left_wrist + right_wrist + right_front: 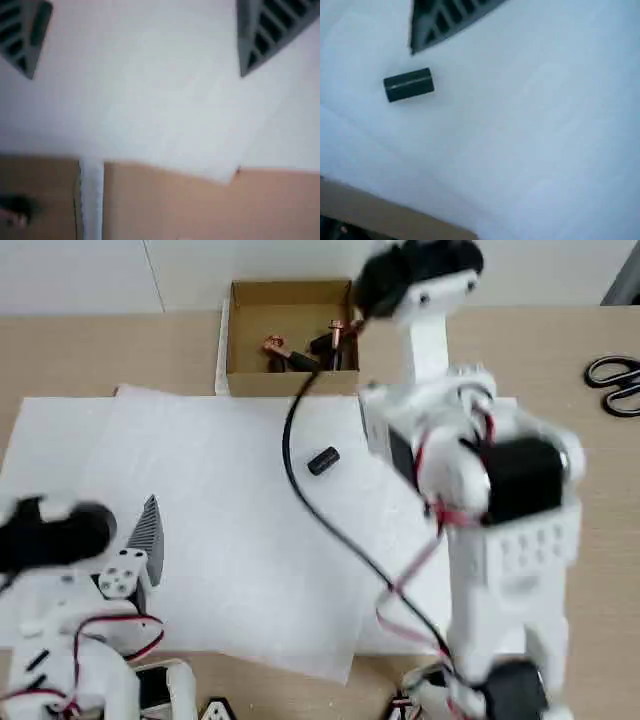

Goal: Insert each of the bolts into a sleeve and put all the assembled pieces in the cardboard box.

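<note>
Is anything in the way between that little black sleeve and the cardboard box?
Yes: a black cable from an arm curves past the sleeve toward the cardboard box, crossing that path over the white sheet.

Your two arms wear white printed shells with black servo blocks at the joints. On the right arm (515, 550), red and white wires loop past a plate dotted with small holes, and a black cable (289, 455) trails from its far end. The left arm (70, 660) shows red wiring; the left tool (140, 35) has dark grey, slotted fingers (22, 30).
</note>
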